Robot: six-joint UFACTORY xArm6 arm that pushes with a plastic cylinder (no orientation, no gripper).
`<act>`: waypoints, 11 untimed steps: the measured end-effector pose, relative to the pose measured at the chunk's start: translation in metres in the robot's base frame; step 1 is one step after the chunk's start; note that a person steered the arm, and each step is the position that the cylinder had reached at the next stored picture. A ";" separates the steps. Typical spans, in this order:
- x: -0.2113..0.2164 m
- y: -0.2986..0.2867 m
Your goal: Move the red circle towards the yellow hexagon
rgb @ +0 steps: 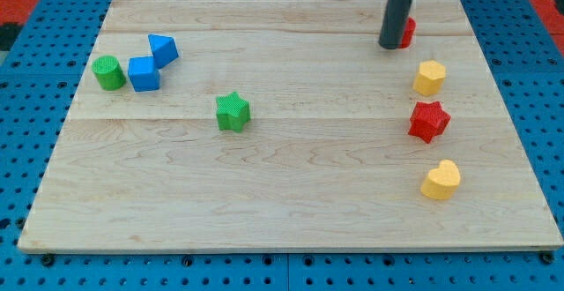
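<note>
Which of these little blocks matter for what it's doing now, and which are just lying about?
In the job:
red circle, mostly hidden behind my tip
yellow hexagon, just below it

Lying about:
red star
yellow heart
green star
green cylinder
blue cube
blue triangle

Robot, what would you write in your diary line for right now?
my tip: touching red circle, on its left | red circle: mostly hidden behind rod | yellow hexagon: just below circle, apart | step: push not finished

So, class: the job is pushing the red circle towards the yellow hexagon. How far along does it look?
Done: my tip has reached the red circle, on its left as viewed, half hiding it. In hand: contact looks made or close. Left: a gap remains between the circle and the yellow hexagon just below it.
</note>
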State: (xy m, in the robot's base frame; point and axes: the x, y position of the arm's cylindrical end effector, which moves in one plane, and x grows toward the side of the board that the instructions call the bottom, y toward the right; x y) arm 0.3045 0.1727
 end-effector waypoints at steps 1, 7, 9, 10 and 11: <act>0.000 -0.013; -0.099 0.034; -0.075 0.094; -0.041 0.053; -0.038 0.042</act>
State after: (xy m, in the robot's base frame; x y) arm 0.2663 0.2151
